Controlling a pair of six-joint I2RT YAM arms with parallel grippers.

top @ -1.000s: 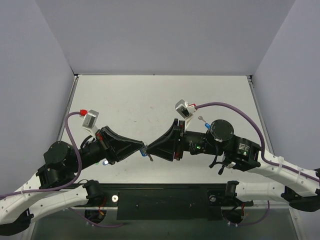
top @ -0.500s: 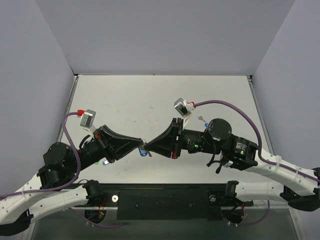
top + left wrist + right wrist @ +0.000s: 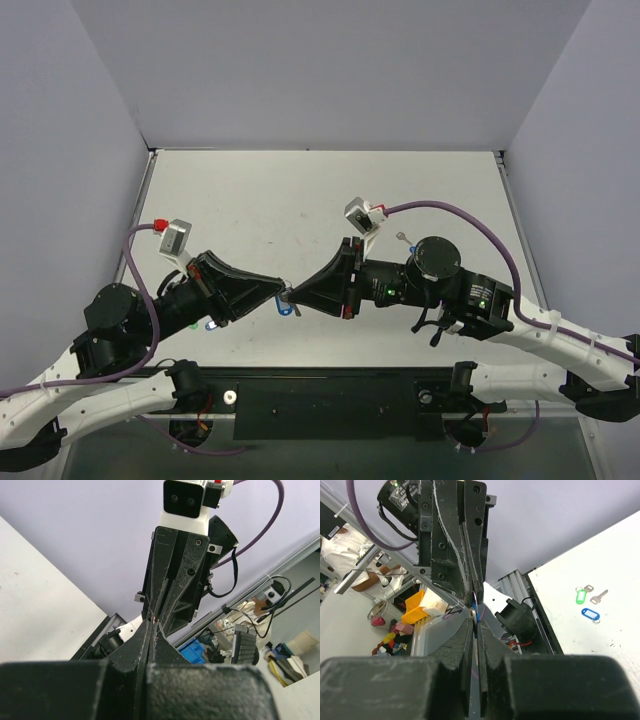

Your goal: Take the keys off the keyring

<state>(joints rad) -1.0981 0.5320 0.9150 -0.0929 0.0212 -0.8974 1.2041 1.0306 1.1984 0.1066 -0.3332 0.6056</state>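
My two grippers meet tip to tip above the near middle of the white table [image 3: 300,200]. The left gripper [image 3: 282,296] is shut; in the left wrist view [image 3: 152,622] its jaws pinch a thin sliver of metal, the keyring, which barely shows. The right gripper [image 3: 295,294] is shut on the blue key [image 3: 285,306]. In the right wrist view [image 3: 476,623] the silver blade lies between its jaws and the key's blue cap [image 3: 477,611] sticks out at the tips, against the left gripper's fingers [image 3: 455,555].
Loose keys lie on the table by the left arm: a green-capped key [image 3: 579,596] and a bare silver key [image 3: 598,596], with a blue key [image 3: 590,613] tag without a key beside them. Another small key [image 3: 403,238] lies beside the right arm. A black rail [image 3: 330,395] runs along the near edge.
Both arms have shifted a little to the left and the tips have stayed together. The blue key now hangs more visibly below the tips.
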